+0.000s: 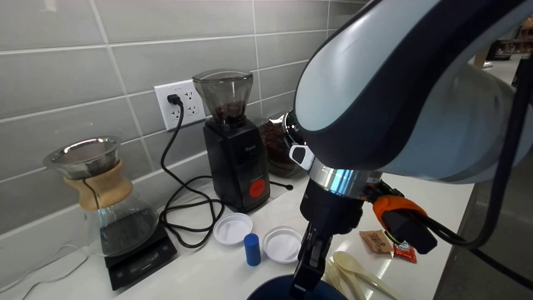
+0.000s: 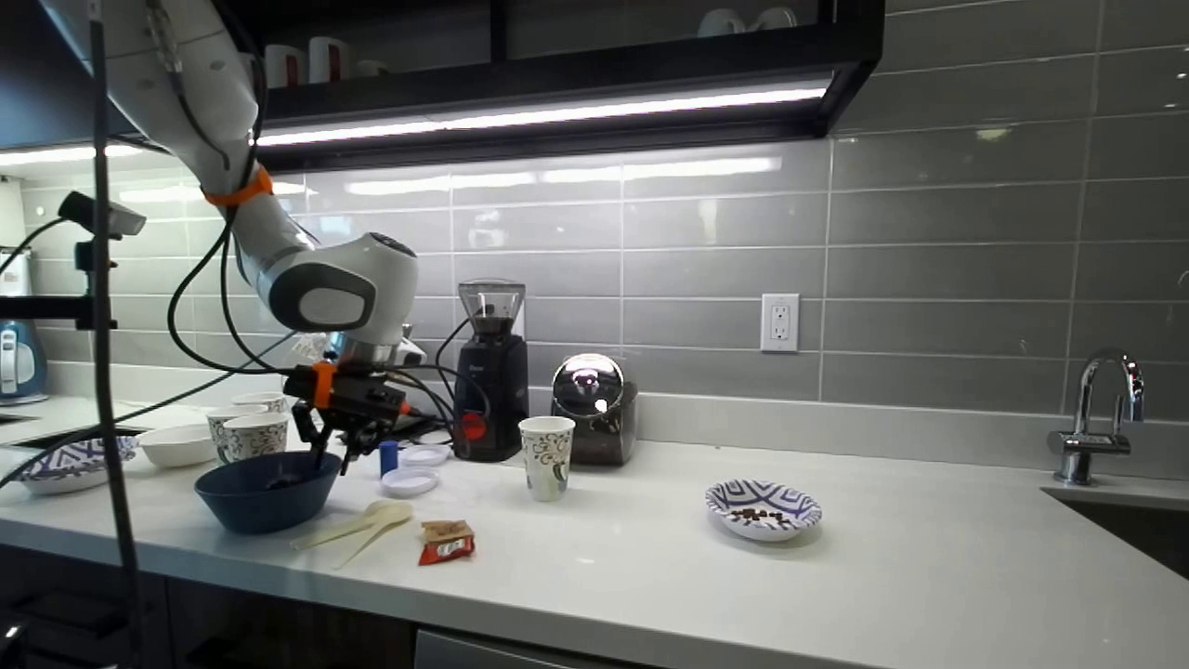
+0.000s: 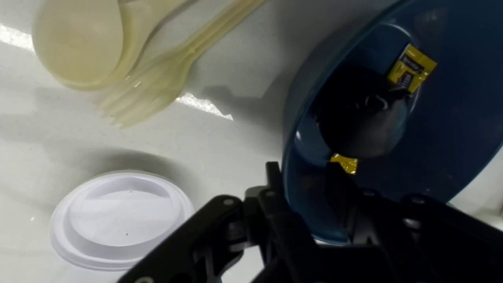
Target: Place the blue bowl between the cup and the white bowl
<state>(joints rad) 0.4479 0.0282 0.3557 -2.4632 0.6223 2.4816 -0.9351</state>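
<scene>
Bowl, blue [image 2: 265,508], on counter [image 2: 636,562], yellow packet [image 3: 412,67] inside. Pale spoons [image 3: 78,39] and fork [image 3: 157,84] lie just beside it, white lid [image 3: 122,218] near; farther along counter, red packet [image 2: 446,550], then cup [image 2: 546,457], set slightly back, then white bowl [image 2: 765,532], well apart from blue one. My arm [image 2: 269,232] bends over from above, lower end pointing down at bowl's edge. My gripper [image 3: 304,169] straddles rim, jaws spread apart, one inside bowl, other outside; whether either touches, I can't tell.
</scene>
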